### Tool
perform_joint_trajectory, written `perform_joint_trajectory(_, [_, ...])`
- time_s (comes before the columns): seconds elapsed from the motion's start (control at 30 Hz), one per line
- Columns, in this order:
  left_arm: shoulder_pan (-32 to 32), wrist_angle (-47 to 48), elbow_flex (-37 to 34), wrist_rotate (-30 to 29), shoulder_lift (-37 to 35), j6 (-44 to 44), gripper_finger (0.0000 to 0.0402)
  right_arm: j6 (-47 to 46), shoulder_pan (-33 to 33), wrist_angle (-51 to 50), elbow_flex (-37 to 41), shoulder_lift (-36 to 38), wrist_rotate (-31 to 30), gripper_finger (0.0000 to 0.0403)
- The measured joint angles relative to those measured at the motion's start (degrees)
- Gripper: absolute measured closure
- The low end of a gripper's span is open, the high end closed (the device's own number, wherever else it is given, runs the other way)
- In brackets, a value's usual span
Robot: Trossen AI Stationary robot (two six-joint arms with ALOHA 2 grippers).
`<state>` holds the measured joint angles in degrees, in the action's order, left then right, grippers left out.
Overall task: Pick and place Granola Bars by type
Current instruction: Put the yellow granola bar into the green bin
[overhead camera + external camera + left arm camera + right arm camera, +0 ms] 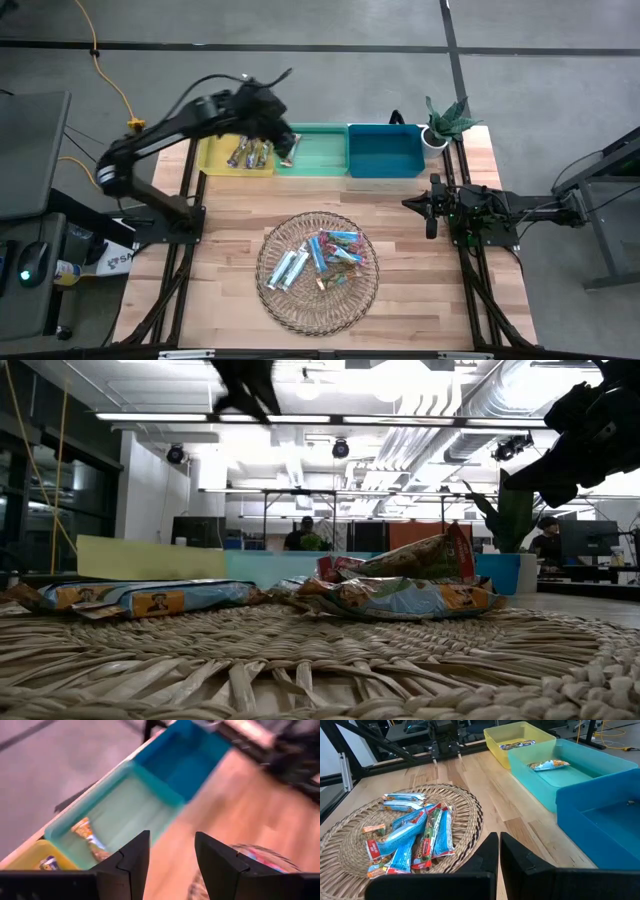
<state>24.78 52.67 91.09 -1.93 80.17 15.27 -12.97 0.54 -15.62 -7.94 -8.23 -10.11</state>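
Several granola bars (325, 255) lie in a heap on the round wicker tray (300, 315) near the table's front. At the far edge stand three bins in a row. The yellow one (215, 155) holds brown-silver bars (250, 153). In the green one (320, 150) one bar (549, 765) lies flat near its yellow-side end. The blue one (385, 150) holds none that I see. My left gripper (172, 840) hangs open above the green bin's near left part, nothing between its fingers. My right gripper (499, 850) rests shut at the table's right side.
A small potted plant (443, 122) stands at the far right corner beside the blue bin. Bare wooden tabletop (400, 200) lies between the bins and the tray. The low view looks across the tray's weave at bars (400, 595) lying on it.
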Motion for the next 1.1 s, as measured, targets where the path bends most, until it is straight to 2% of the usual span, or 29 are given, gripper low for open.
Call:
perform_joint_trajectory(0.13, [-5.7,5.4,0.0,-1.4,-6.4,2.7,0.0247,0.0,0.0,0.0,0.0,0.0,0.0,0.0402])
perform_joint_trajectory(0.3, [-14.4,14.8,0.0,-8.6,-11.6,13.3,0.0247,0.0,0.0,0.0,0.0,0.0,0.0,0.0402])
perform_joint_trajectory(0.47, [-24.6,24.3,0.0,-15.4,-12.8,25.5,0.0247,0.0,0.0,0.0,0.0,0.0,0.0,0.0402])
perform_joint_trajectory(0.57, [-30.4,26.3,-0.9,-18.9,-12.9,33.0,0.0247,0.0,0.0,0.0,0.0,0.0,0.0,0.0402])
perform_joint_trajectory(0.8, [-41.2,21.0,-11.6,-21.4,-12.9,47.2,0.0247,0.0,0.0,0.0,0.0,0.0,0.0,0.0402])
perform_joint_trajectory(0.93, [-44.8,9.3,-21.6,-20.7,-12.7,51.3,0.0247,0.0,0.0,0.0,0.0,0.0,0.0,0.0402])
perform_joint_trajectory(1.1, [-46.2,-6.5,-33.6,-18.3,-12.0,56.2,0.0247,0.0,0.0,0.0,0.0,0.0,0.0,0.0402])
